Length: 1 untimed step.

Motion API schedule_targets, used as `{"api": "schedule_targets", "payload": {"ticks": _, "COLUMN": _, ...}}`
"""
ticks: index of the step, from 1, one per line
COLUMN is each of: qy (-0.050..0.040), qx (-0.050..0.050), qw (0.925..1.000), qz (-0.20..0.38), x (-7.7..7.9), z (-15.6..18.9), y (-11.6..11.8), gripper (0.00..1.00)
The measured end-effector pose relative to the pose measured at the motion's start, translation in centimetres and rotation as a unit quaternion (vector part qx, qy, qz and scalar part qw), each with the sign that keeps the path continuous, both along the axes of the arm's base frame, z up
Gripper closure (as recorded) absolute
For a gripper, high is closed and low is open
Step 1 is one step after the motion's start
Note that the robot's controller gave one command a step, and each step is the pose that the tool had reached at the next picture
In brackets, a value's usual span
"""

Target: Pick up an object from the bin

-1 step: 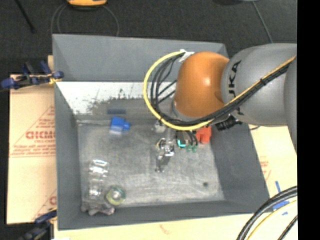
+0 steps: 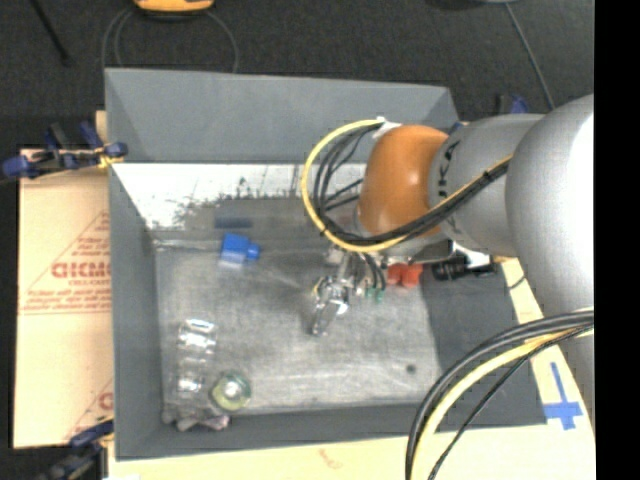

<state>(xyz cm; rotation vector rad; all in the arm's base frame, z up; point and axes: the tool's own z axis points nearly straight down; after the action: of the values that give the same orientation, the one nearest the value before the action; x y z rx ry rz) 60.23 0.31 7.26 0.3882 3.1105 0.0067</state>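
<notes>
My gripper (image 2: 322, 313) hangs over the bare floor in the middle of the bin, pointing down and to the left, with nothing seen in it. A small blue block (image 2: 238, 250) lies up and to the left of it, near the back wall, well apart. A red piece (image 2: 403, 274) joined to a black piece (image 2: 465, 265) lies just right of the gripper, partly hidden under the arm. A tiny green bit (image 2: 376, 291) shows beside the gripper's body.
In the front left corner lie a clear crumpled plastic piece (image 2: 196, 353) and a round greenish cap-like thing (image 2: 232, 391). The arm with its orange cover and looped cables hides the bin's right back part.
</notes>
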Motion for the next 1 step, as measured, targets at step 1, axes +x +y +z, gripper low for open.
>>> {"api": "schedule_targets", "payload": {"ticks": 1, "qy": -0.0047, "qx": 0.000, "qw": 1.0000, "qz": 0.000, "x": 0.31, "z": 0.45, "y": 0.00, "gripper": 1.00}}
